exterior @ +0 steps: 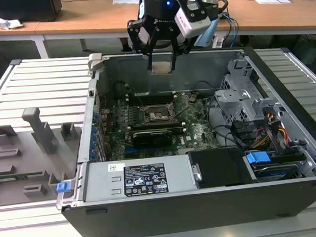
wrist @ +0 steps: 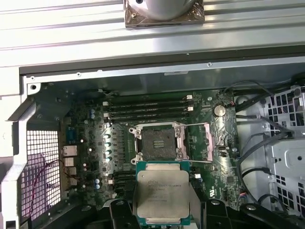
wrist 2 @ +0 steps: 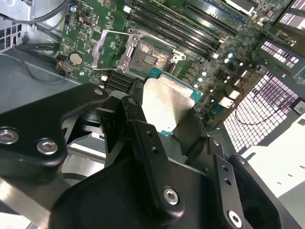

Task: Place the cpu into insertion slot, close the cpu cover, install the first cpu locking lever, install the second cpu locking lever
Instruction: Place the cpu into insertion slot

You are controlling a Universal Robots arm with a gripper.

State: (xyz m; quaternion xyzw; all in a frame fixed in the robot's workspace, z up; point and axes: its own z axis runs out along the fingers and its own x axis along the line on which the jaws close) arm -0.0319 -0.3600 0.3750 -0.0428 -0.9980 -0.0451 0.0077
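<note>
You will find the gripper with its fingers clamped on the cpu, held level in the air above the motherboard, clear of the socket, which appears uncovered.

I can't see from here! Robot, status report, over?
Gripper shut on the cpu, above the motherboard. Socket open, empty. Nothing in the way.

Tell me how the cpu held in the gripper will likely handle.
Probably stiff: the cpu is a flat square plate and shows no sag where it hangs in the gripper. Likely slippery: its metal top looks smooth and shiny. Probably light for its size, yet fragile along the thin green edge, so a gentle grip suits it.
</note>
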